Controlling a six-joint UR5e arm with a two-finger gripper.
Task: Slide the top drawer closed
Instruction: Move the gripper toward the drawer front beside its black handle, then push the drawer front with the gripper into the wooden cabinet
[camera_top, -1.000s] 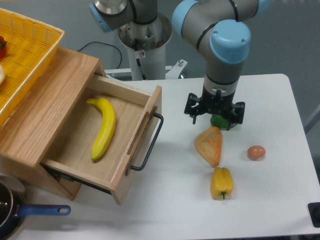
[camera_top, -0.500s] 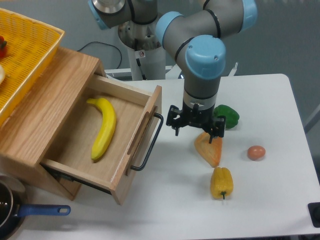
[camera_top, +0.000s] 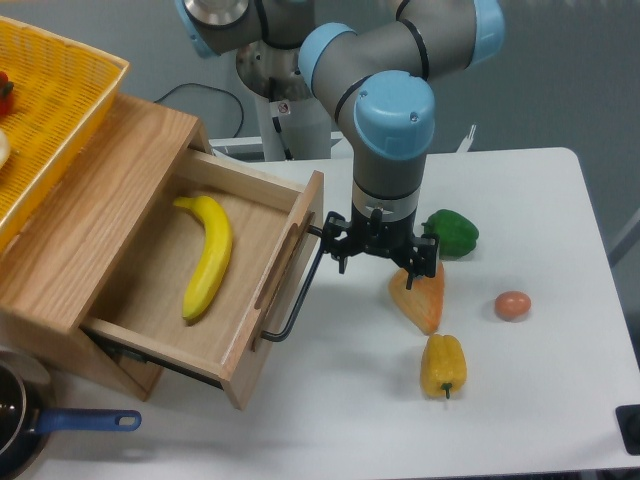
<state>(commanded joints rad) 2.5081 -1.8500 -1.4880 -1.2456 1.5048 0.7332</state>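
Observation:
The top drawer (camera_top: 283, 275) is a light oak box pulled far out of the cabinet toward the table's middle. A yellow banana (camera_top: 207, 255) lies inside it. A thin black bar handle (camera_top: 304, 289) runs along its wood front. My gripper (camera_top: 376, 266) hangs just right of the handle's upper end, pointing down, open, with nothing between its fingers. Its left finger (camera_top: 339, 258) stands close to the handle's top corner; I cannot tell if they touch.
A yellow mesh basket (camera_top: 55, 110) sits on the cabinet top at left. An orange-tan wedge (camera_top: 420, 295), a green pepper (camera_top: 452, 232), a yellow pepper (camera_top: 444, 366) and a brown egg (camera_top: 512, 305) lie right of the gripper. A blue-handled pan (camera_top: 60, 425) sits at the front left.
My gripper has moved left from above the green pepper, past the orange-tan wedge, to the drawer handle's upper end. The drawer has not moved.

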